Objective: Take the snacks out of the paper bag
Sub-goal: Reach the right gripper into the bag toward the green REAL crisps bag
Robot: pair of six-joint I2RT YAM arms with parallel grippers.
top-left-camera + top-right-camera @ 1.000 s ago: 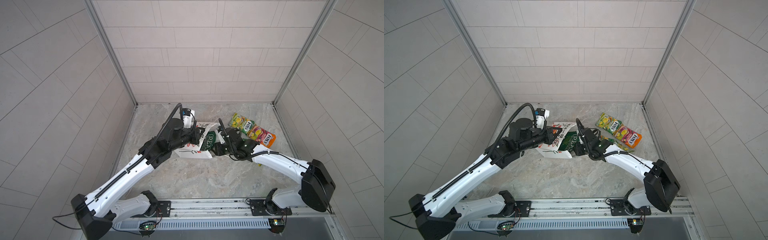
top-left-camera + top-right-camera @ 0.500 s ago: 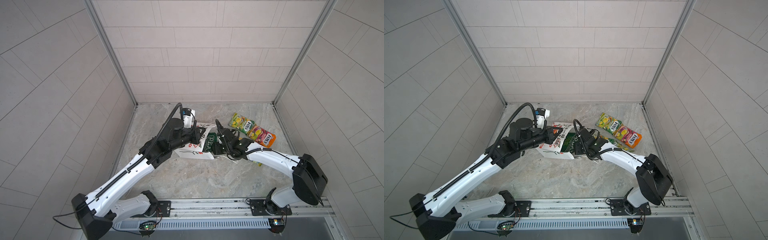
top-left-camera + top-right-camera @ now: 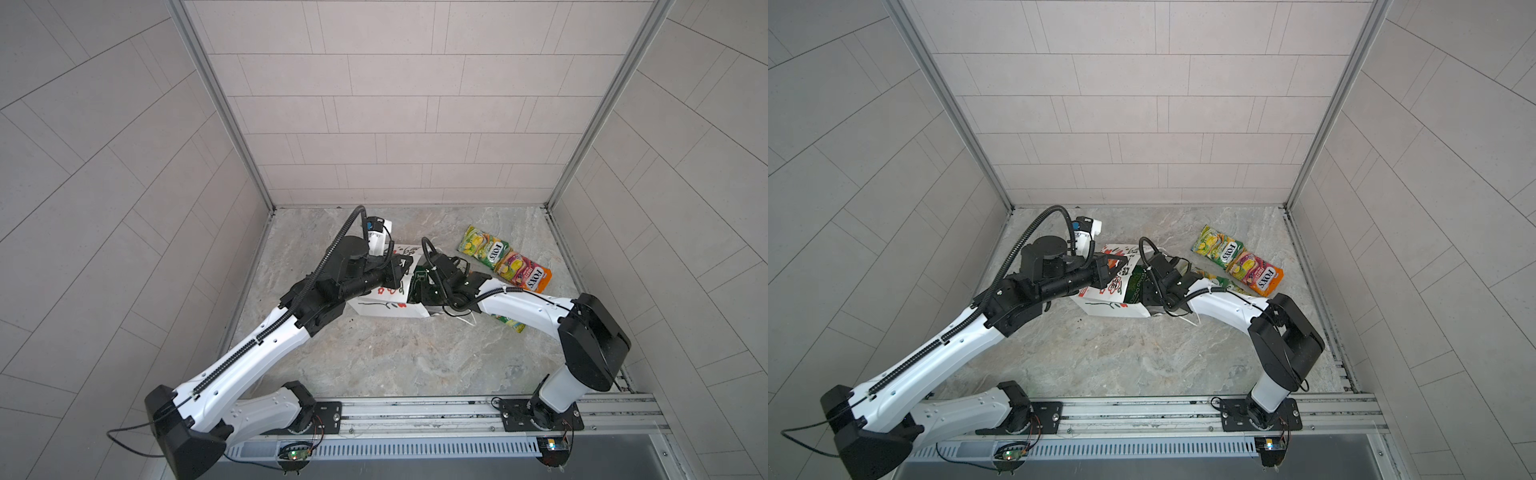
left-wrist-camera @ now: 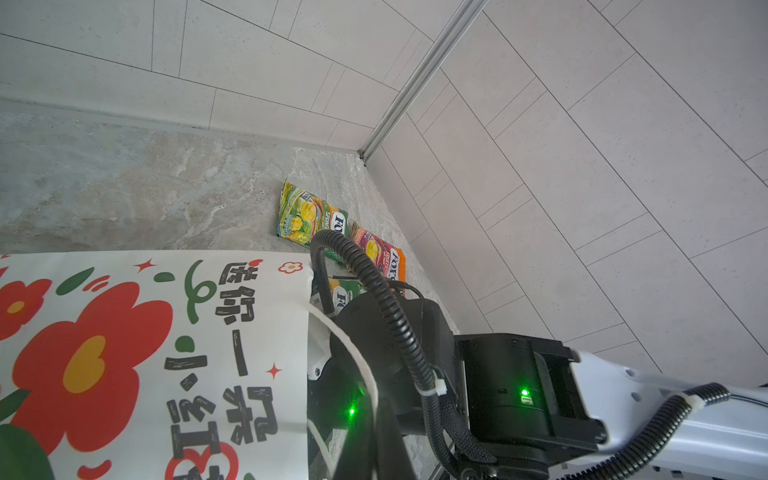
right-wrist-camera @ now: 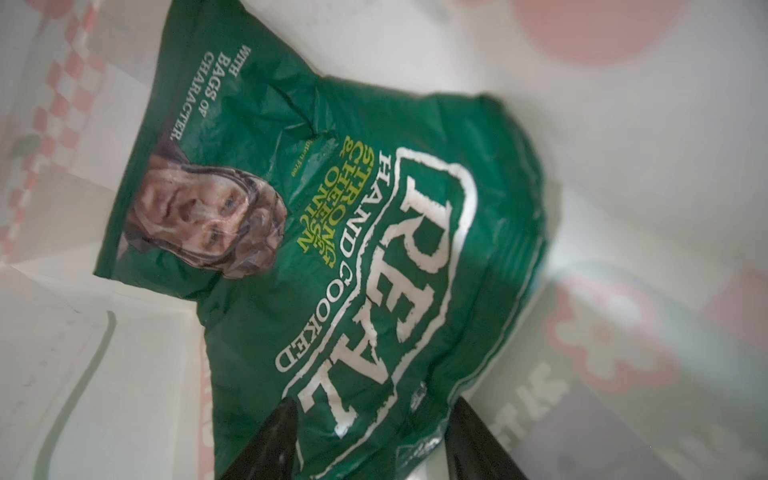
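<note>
In both top views the paper bag (image 3: 386, 308) (image 3: 1106, 306) lay on its side on the desk (image 3: 374, 361), the left fingers (image 3: 1115, 263) clamped on its cord handle. The left wrist view showed a green-yellow FOX'S packet (image 4: 309, 216) beyond the bag. The right wrist view looked inside the bag. The REAL crisp bag (image 5: 332, 208) lay there, with the right fingers (image 5: 274, 440) spread wide astride its near end.

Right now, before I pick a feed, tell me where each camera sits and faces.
Top views: high at the front, looking down on the whole scene; left arm, right arm, paper bag, FOX'S packets.
Left wrist: on the left arm, facing across the bag's flowered side toward the packets; the right arm shows.
Right wrist: inside the bag, facing the crisp bag; the open right gripper flanks it.
Shared: top and left wrist views show the packets.
</note>
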